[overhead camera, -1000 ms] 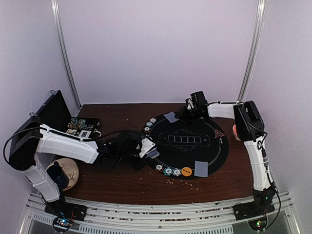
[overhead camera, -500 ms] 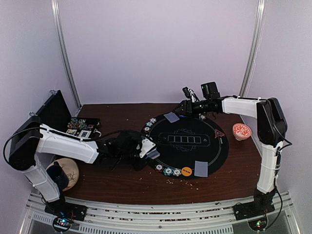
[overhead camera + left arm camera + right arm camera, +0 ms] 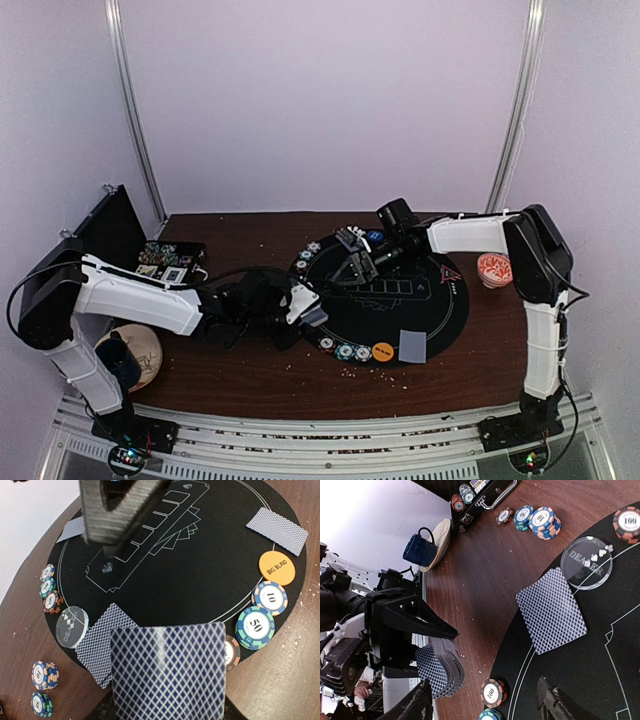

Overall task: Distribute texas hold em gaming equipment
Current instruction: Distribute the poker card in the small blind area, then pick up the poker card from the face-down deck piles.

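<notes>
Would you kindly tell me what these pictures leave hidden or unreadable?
- Left wrist: fingers of the left claw, under the blurred deck it holds.
- Left wrist: the value of one chip, covered by that deck.
- Top external: values of the chips beside the orange disc, too small.
- Right wrist: a striped chip, cut by the right edge.
- All views: faces of the dealt cards, turned down.

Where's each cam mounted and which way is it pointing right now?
Top: above and behind the bases, looking down at the mat; left arm and right arm show.
Left wrist: at the mat's left edge, looking down across it; own fingers hidden by the deck, right gripper at top.
Right wrist: over the mat, facing the left gripper; own fingers at bottom.
Both wrists share the deck and dealer button.
</notes>
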Motion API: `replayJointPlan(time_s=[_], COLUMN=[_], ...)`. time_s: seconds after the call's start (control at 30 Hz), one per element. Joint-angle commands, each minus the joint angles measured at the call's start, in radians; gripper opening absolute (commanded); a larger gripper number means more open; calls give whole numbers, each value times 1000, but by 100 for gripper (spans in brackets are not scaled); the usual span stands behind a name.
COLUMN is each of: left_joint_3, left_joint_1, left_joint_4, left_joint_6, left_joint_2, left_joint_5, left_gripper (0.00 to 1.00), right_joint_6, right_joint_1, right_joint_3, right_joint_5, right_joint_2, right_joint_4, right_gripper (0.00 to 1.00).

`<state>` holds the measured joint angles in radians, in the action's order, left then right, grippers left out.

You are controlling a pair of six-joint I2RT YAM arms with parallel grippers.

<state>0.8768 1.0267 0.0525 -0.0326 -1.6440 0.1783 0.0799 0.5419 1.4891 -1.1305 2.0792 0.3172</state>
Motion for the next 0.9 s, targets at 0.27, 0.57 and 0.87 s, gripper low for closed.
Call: replayJointPlan(time_s=[0.27, 0.57, 0.87], left_joint_3=[18, 20, 19], left_joint_1=[3, 3, 3], left_joint_4=[48, 52, 53], left_joint_6=[-4, -4, -4], left_joint_2=[7, 0, 0], left_joint_5=[-11, -13, -24], left_gripper=[15, 15, 15], right_joint_6=[-250, -145, 18], right_joint_1=[69, 111, 137], right_joint_3=[165, 177, 172], right_joint_5=[-102, -82, -5], right_joint_2=[124, 146, 177], right_joint_4=[357, 276, 112], right_gripper=[71, 71, 70])
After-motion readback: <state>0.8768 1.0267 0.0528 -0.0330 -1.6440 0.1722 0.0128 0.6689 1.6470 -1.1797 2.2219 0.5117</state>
